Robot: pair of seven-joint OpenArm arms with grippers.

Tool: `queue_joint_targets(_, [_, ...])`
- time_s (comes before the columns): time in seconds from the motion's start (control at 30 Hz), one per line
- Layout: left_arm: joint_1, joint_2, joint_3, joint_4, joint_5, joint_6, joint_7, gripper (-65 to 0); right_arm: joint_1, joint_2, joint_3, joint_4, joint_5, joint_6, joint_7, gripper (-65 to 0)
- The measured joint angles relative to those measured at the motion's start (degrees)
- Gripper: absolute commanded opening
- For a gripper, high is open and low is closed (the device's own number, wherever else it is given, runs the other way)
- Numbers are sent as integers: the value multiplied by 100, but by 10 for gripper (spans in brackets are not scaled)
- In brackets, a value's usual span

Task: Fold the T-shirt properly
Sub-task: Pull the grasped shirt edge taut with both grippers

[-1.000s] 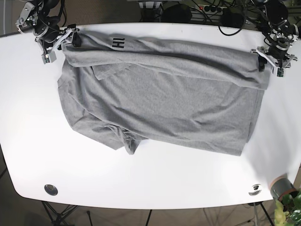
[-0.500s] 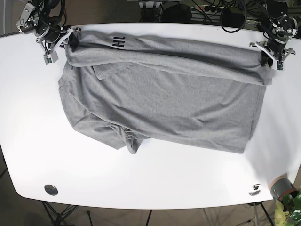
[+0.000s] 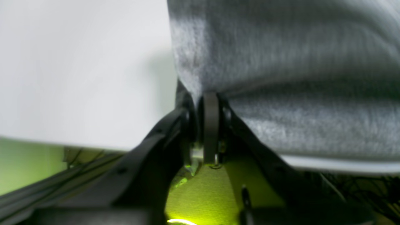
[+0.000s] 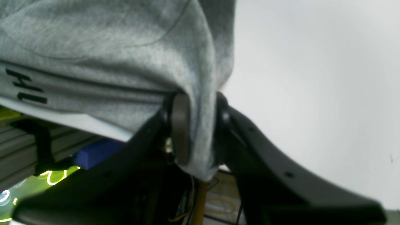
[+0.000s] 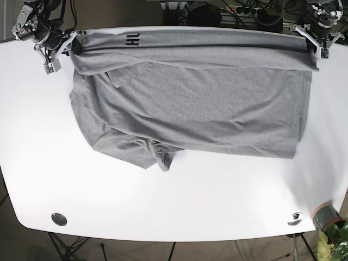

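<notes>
on white table point(image 5: 163, 206), grey t-shirt point(image 5: 190, 103) spread, left gripper point(image 5: 314, 46) & right gripper point(image 5: 69, 46) each clamped on far-edge corners

Big white table point(image 5: 174, 206) with rounded corners, on dark legs point(image 5: 68, 247). Cables point(image 5: 239, 13) piled behind the far edge, and a plant point(image 5: 334, 242), I think, bottom right corner.

My right gripper point(image 4: 197, 128) pinches a grey T-shirt point(image 4: 131, 56) fold; white table point(image 4: 312, 93) lies to the right.
</notes>
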Motion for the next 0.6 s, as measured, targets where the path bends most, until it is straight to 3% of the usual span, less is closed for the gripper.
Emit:
queue_joint_targets(0.13, [94,-2,20,90,-4,-24,17,-610,-55,7,-2,0,-2,0,-7,-509])
queue_joint_targets(0.2, [142,2,13,138,15,-24,68,-558,-63,79,-13,0,26,2,-15,-430])
queue_joint_targets(0.33, [103,17,22,396,15,-26,636,-408,-144,188,33,223,-4,-15,-24,-212])
queue_joint_targets(0.43, [-70,0,24,675,17,-26,1110,-351,-251,186,63,649,-17,-13,-22,-117])
queue_joint_targets(0.6, [-400,-17,26,1220,-7,-24,1366,-343,-278,155,57,1045,72,-13,0,-130])
